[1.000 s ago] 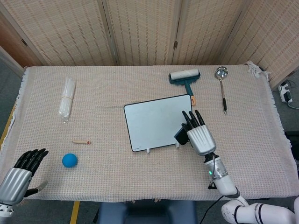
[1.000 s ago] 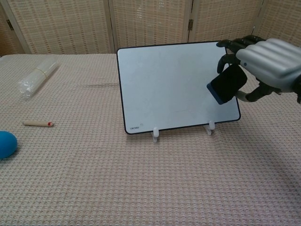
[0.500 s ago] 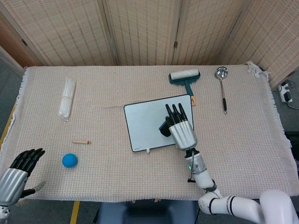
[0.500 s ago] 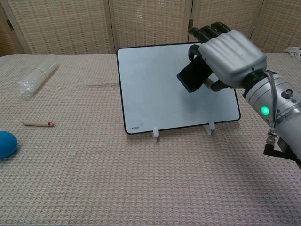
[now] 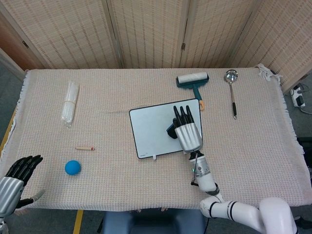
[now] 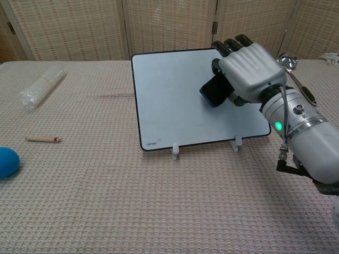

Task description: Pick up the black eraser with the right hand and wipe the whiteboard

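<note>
The whiteboard (image 5: 153,131) (image 6: 175,100) stands tilted on two small white feet in the middle of the table. My right hand (image 5: 186,130) (image 6: 246,71) grips the black eraser (image 5: 171,130) (image 6: 214,90) and presses it against the right half of the board's face. The eraser shows only in part, under the fingers. My left hand (image 5: 14,183) is at the table's near left corner, fingers apart, holding nothing; the chest view does not show it.
A blue ball (image 5: 72,167) (image 6: 6,161) and a small wooden stick (image 5: 85,147) (image 6: 41,138) lie at the near left. A clear plastic bundle (image 5: 69,103) (image 6: 42,84) lies further back. A lint roller (image 5: 192,81) and a metal ladle (image 5: 232,90) lie behind the board.
My right hand carried the eraser left from the board's right edge onto its face, then settled slightly. My left hand stayed at the table's near left corner.
</note>
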Available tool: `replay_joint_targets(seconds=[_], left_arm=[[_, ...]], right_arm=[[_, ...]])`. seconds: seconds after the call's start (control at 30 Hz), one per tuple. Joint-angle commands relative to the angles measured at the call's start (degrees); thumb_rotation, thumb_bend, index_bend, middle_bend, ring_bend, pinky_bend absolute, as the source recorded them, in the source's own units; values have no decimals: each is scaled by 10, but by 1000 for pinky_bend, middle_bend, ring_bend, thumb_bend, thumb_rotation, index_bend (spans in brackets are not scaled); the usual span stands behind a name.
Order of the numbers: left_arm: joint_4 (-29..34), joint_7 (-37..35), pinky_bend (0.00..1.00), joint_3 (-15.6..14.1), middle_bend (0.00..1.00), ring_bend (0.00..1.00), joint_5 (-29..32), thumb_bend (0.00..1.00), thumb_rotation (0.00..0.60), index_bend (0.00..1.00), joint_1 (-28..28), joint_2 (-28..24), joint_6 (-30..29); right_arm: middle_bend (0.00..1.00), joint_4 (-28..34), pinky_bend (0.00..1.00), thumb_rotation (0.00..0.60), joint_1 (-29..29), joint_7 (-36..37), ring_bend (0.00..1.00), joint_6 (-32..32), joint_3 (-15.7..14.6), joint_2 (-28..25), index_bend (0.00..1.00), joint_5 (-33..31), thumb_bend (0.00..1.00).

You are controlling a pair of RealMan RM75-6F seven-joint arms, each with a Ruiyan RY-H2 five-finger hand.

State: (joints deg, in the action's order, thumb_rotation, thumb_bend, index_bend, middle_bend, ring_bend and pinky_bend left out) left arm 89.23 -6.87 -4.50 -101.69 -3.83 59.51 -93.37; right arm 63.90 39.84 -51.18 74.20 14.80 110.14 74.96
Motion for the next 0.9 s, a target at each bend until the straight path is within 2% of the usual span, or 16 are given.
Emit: replay_joint_targets(seconds=[0.03, 0.1, 0.17, 0.27, 0.4, 0.57, 0.67, 0.8, 0.9], left_arm=[[1, -1, 142, 0, 138, 119, -3, 240, 600, 35, 1, -1, -4], [0, -3, 142, 0, 139, 119, -3, 239, 600, 37, 2, -2, -6], [-1, -7, 142, 0, 140, 120, -1, 239, 600, 39, 3, -3, -6], [-1, -7, 142, 1, 140, 119, -1, 240, 600, 40, 2, -3, -6], [0, -1, 142, 0, 141, 119, -4, 240, 600, 40, 2, -1, -5], [2, 4, 142, 1, 141, 120, -1, 240, 600, 40, 2, 0, -1], [1, 3, 142, 2, 141, 120, -1, 240, 600, 40, 3, 0, -3], [0, 6, 142, 3, 141, 120, 1, 240, 600, 40, 2, 1, 0], [1, 14, 142, 4, 141, 120, 5, 240, 600, 40, 1, 3, 4]], right_arm=[[45, -13, 0, 600, 4, -3, 54, -5, 0, 8, 539, -4, 382], [28, -19, 0, 600, 4, -4, 50, -3, -1, 11, 462, -4, 381], [3, -18, 0, 600, 3, -3, 37, -1, -3, 11, 322, -1, 381], [0, -10, 0, 600, 0, -5, 13, 2, -7, 8, 176, -1, 381], [0, 18, 0, 600, -7, -7, 0, 6, -12, -9, 22, 3, 382], [0, 61, 0, 600, -18, -7, 0, 11, -20, -35, 0, 7, 382], [0, 109, 0, 600, -32, -4, 0, 22, -34, -62, 0, 21, 381], [0, 222, 0, 600, -76, 2, 0, 63, -70, -127, 0, 46, 381], [0, 337, 0, 600, -126, 13, 0, 92, -106, -197, 0, 44, 381]])
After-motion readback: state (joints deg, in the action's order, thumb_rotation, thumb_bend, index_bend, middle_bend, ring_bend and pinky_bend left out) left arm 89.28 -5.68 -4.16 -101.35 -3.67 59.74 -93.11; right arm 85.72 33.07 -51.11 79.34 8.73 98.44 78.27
